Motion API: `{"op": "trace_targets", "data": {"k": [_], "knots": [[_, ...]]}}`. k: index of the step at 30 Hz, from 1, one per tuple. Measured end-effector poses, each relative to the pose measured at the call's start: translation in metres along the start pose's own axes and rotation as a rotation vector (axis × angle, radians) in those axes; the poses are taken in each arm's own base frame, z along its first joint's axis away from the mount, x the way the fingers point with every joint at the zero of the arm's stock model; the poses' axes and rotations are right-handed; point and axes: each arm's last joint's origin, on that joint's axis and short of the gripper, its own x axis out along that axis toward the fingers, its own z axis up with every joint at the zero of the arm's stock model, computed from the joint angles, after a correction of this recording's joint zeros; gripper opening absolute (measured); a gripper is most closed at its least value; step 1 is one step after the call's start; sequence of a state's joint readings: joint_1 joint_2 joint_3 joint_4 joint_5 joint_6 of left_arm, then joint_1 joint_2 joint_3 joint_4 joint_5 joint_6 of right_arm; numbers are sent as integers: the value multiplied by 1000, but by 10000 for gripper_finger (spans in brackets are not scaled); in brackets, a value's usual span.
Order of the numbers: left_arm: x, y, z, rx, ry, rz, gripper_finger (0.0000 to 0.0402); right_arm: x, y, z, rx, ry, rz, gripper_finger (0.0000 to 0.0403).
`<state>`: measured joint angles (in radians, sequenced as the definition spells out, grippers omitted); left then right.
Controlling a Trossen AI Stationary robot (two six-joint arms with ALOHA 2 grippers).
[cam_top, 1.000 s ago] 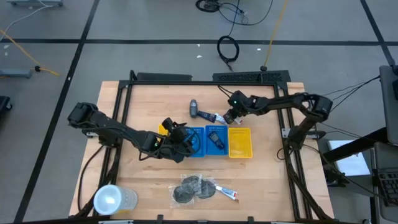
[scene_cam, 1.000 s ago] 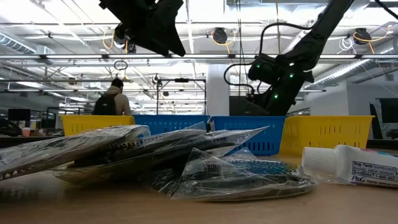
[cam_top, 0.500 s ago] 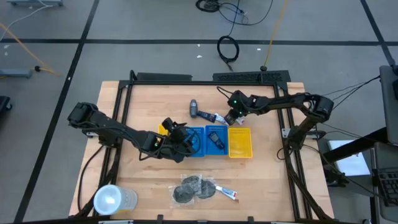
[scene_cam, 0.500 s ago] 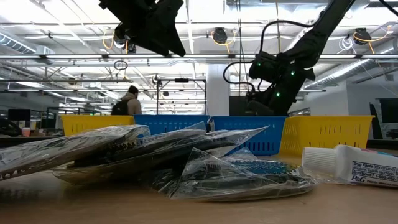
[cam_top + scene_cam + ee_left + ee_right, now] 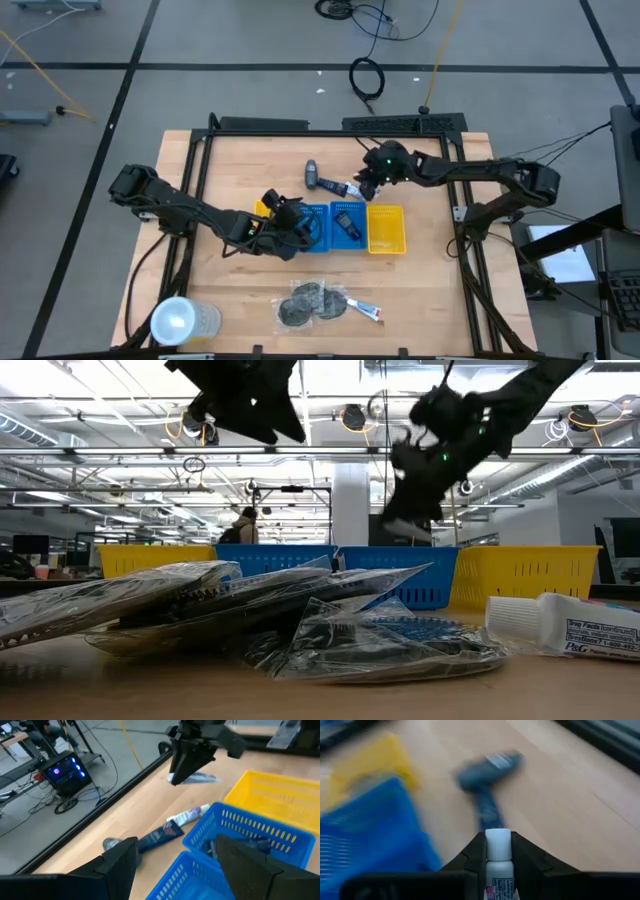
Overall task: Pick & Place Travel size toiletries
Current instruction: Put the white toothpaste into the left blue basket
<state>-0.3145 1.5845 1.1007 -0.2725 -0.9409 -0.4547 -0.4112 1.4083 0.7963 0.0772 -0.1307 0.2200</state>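
Bare wood all round the front pile of puffs point(image 5: 308, 301) and tube point(image 5: 365, 311). Mid-table's crowded: trays point(image 5: 367, 229) in a row, left gripper point(image 5: 296, 222) over them, bottles point(image 5: 318, 179) lying just behind.

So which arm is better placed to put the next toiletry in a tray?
Right. The right gripper already clamps a white tube above the table by the yellow tray; the left gripper hovers empty over the blue trays.
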Motion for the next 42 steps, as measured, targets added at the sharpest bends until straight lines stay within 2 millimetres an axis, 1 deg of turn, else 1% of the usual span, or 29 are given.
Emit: {"op": "trace_targets", "data": {"k": [7,14,18,25,28,33,37,42], "knots": [[0,-4,9,-20,-56,-40,266,-23,48,18,-158,-222,176,55],[-1,-8,16,-38,-98,-94,266,-45,86,29,-269,-430,346,55],[-1,-10,21,-55,-130,-130,266,-54,100,33,-299,-524,418,55],[-4,-14,32,-68,-197,-230,266,-64,117,37,-340,-650,504,55],[-5,-14,34,-69,-216,-234,266,-69,122,38,-339,-715,484,55],[-4,-14,36,-85,-228,-234,266,-73,132,39,-321,-823,360,55],[-1,-11,39,-105,-236,-223,266,-64,141,35,-294,-873,302,55],[5,-6,40,-126,-232,-203,266,-49,148,29,-284,-928,293,55]]}}
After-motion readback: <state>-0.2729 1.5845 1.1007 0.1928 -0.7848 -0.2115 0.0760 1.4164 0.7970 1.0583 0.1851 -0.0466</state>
